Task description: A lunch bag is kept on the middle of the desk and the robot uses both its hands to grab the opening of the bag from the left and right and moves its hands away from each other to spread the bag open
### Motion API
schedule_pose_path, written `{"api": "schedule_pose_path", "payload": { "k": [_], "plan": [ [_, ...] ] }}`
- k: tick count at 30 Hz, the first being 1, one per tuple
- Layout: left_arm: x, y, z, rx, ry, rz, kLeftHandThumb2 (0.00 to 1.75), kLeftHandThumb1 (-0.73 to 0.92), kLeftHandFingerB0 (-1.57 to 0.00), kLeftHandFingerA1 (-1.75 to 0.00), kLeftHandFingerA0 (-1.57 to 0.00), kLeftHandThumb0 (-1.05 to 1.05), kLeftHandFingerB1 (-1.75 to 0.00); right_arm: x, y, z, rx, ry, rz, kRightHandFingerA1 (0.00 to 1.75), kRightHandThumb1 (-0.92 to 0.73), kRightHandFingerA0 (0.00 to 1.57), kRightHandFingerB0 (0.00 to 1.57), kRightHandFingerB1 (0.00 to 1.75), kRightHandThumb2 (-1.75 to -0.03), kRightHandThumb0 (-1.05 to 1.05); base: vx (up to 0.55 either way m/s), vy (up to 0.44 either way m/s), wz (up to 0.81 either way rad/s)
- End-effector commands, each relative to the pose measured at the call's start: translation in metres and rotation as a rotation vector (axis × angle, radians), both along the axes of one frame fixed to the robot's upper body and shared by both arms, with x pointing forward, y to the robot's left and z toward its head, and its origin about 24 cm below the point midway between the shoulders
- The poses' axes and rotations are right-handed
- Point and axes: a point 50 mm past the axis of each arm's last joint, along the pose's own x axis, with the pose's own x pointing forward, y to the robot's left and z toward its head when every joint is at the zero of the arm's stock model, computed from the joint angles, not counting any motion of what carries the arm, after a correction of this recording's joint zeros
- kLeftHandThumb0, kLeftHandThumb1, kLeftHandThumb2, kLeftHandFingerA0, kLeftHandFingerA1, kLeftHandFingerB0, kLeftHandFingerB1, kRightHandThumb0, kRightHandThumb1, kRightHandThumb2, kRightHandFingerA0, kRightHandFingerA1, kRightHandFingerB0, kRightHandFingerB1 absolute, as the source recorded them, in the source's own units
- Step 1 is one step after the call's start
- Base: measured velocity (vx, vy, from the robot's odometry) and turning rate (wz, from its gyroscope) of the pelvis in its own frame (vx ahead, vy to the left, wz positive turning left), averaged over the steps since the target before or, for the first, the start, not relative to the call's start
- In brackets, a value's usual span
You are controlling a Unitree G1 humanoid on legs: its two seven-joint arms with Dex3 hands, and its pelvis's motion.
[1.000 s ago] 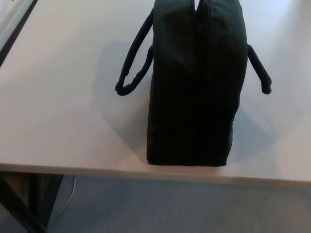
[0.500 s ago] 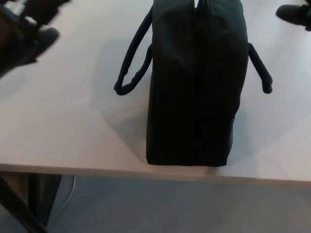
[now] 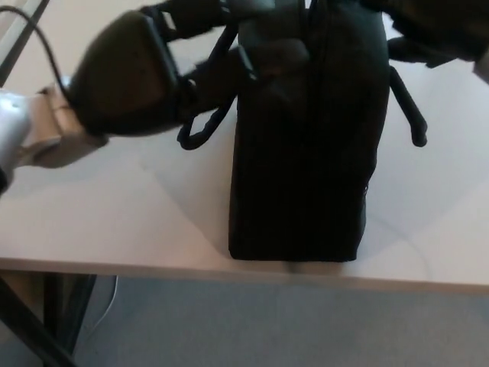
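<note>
You're at the grab step: left hand [image 3: 145, 76] has fingers spread at the lunch bag [image 3: 306, 153] top, right hand [image 3: 428, 30] can't tell, so pinch both edges next.

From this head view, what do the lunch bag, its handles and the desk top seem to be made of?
The lunch bag looks like black woven fabric, probably nylon or polyester: matte, with soft rounded edges and a seam along the top. Its handles seem to be padded fabric tubes, since they bend in loops. The desk looks like smooth pale laminate, showing soft shadows and faint sheen.
</note>
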Motion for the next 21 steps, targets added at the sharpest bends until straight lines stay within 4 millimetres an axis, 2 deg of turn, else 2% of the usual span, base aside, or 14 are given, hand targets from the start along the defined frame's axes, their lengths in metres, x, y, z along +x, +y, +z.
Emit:
{"api": "schedule_pose_path", "payload": {
  "k": [1, 5, 9, 10, 11, 12, 13, 15, 16, 17, 18, 19, 20, 21],
  "plan": [
    [-0.006, -0.019, 0.006, 0.045, -0.097, -0.148, 0.56, 0.53, -0.06, -0.34, -0.33, -0.21, -0.34, 0.001, 0.018, 0.002, -0.063, -0.049, 0.048, 0.43, -0.51, 0.32, 0.22, 0.39, -0.75, -0.54, 0.0, 0.0, 0.0],
    [-0.005, -0.024, 0.005, 0.046, -0.089, -0.159, 0.59, 0.53, -0.07, -0.36, -0.31, -0.23, -0.26, 0.002, 0.027, 0.0, -0.047, -0.058, 0.065, 0.44, -0.51, 0.32, 0.2, 0.39, -0.76, -0.53, 0.0, 0.0, 0.0],
    [-0.004, -0.031, 0.001, 0.005, -0.068, -0.198, 0.57, 0.55, -0.08, -0.36, -0.37, -0.28, -0.34, 0.002, 0.039, -0.004, -0.036, -0.053, 0.091, 0.43, -0.5, 0.3, 0.19, 0.38, -0.74, -0.51, 0.0, 0.0, 0.0],
    [-0.004, -0.031, -0.001, 0.006, -0.065, -0.2, 0.57, 0.56, -0.2, -0.38, -0.41, -0.19, -0.33, 0.001, 0.04, -0.006, -0.031, -0.047, 0.096, 0.42, -0.5, 0.3, 0.23, 0.39, -0.73, -0.5, 0.0, 0.0, 0.0],
    [-0.004, -0.031, -0.002, 0.011, -0.059, -0.199, 0.57, 0.56, -0.2, -0.38, -0.41, -0.19, -0.33, 0.001, 0.04, -0.008, -0.029, -0.038, 0.097, 0.42, -0.5, 0.3, 0.23, 0.39, -0.73, -0.5, 0.0, 0.0, 0.0],
    [-0.004, -0.028, -0.007, 0.01, -0.08, -0.185, 0.57, 0.55, -0.57, -0.44, -0.62, -0.13, -0.39, 0.001, 0.04, -0.014, -0.046, -0.02, 0.088, 0.42, -0.51, 0.29, 0.2, 0.39, -0.74, -0.52, 0.0, 0.0, 0.0],
    [-0.004, -0.025, -0.012, 0.009, -0.087, -0.176, 0.57, 0.55, -0.67, -0.49, -0.7, -0.15, -0.42, 0.001, 0.039, -0.017, -0.055, -0.007, 0.086, 0.42, -0.51, 0.31, 0.23, 0.39, -0.74, -0.51, 0.0, 0.0, 0.0],
    [-0.004, -0.019, -0.018, 0.008, -0.07, -0.16, 0.56, 0.51, -0.8, -0.57, -0.8, -0.23, -0.47, 0.0, 0.039, -0.02, -0.06, 0.003, 0.093, 0.33, -0.63, 0.39, 0.31, 0.3, -0.59, -0.45, 0.0, 0.0, 0.0],
    [-0.003, -0.016, -0.021, 0.005, -0.056, -0.146, 0.56, 0.51, -0.8, -0.57, -0.8, -0.23, -0.47, 0.0, 0.038, -0.022, -0.064, 0.004, 0.097, 0.33, -0.63, 0.39, 0.31, 0.3, -0.59, -0.45, 0.0, 0.0, 0.0],
    [-0.003, -0.008, -0.031, 0.014, 0.0, -0.092, 0.55, 0.49, -0.95, -0.71, -0.86, -0.29, -0.54, -0.002, 0.036, -0.027, -0.062, 0.02, 0.107, 0.33, -0.64, 0.41, 0.37, 0.31, -0.6, -0.45, 0.0, 0.0, 0.0],
    [-0.003, -0.002, -0.037, 0.011, 0.033, -0.066, 0.54, 0.46, -0.98, -0.67, -0.99, -0.3, -0.58, -0.003, 0.035, -0.03, -0.054, 0.029, 0.115, 0.52, -0.46, 0.4, 0.29, 0.46, -0.83, -0.46, 0.0, 0.0, 0.0],
    [-0.004, 0.002, -0.04, 0.002, 0.047, -0.059, 0.54, 0.46, -0.98, -0.67, -0.99, -0.3, -0.58, -0.003, 0.035, -0.031, -0.046, 0.032, 0.121, 0.52, -0.46, 0.4, 0.29, 0.46, -0.83, -0.46, 0.0, 0.0, 0.0],
    [-0.004, 0.009, -0.05, -0.028, 0.097, -0.026, 0.54, 0.46, -1.03, -0.73, -1.08, -0.22, -0.64, -0.005, 0.033, -0.034, -0.03, 0.027, 0.134, 0.36, -0.59, 0.51, 0.46, 0.35, -0.58, -0.41, 0.0, 0.0, 0.0],
    [-0.004, 0.016, -0.057, -0.042, 0.135, 0.013, 0.53, 0.47, -1.03, -0.76, -1.09, -0.21, -0.64, -0.005, 0.031, -0.034, -0.019, 0.028, 0.141, 0.37, -0.59, 0.51, 0.47, 0.35, -0.58, -0.4, 0.0, 0.0, 0.0]
  ]
}}
